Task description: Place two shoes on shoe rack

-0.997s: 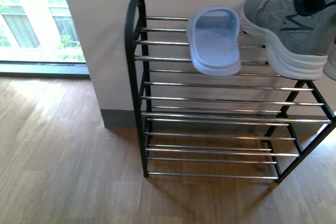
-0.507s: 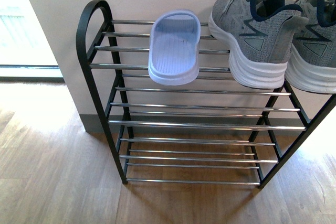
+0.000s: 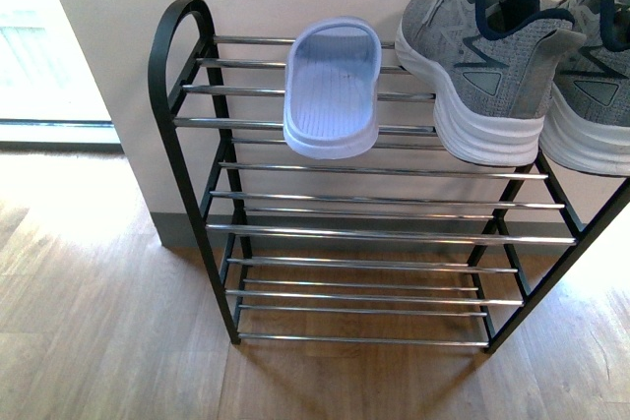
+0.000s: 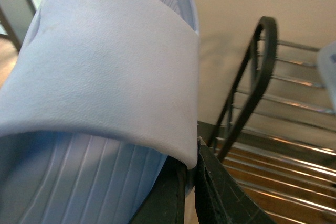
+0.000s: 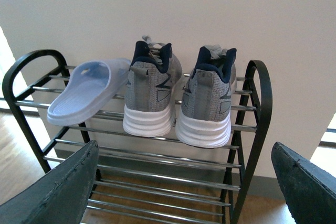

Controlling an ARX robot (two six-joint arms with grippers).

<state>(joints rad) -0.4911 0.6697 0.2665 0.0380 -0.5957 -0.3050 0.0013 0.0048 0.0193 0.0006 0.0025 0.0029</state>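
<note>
Pale blue rubber slide sandal [image 3: 332, 89] lies on the top shelf of the black-framed, chrome-barred shoe rack [image 3: 379, 233], left of two grey knit sneakers [image 5: 178, 95] standing side by side. The left end effector [image 4: 190, 192] is clenched on a second pale blue sandal [image 4: 100, 93]. The right end effector [image 5: 184, 182] hangs released.

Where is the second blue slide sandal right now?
The second slide sandal is off the rack, filling the left wrist view, held in the left gripper short of the shoe rack. Its mate lies on the top shelf.
</note>
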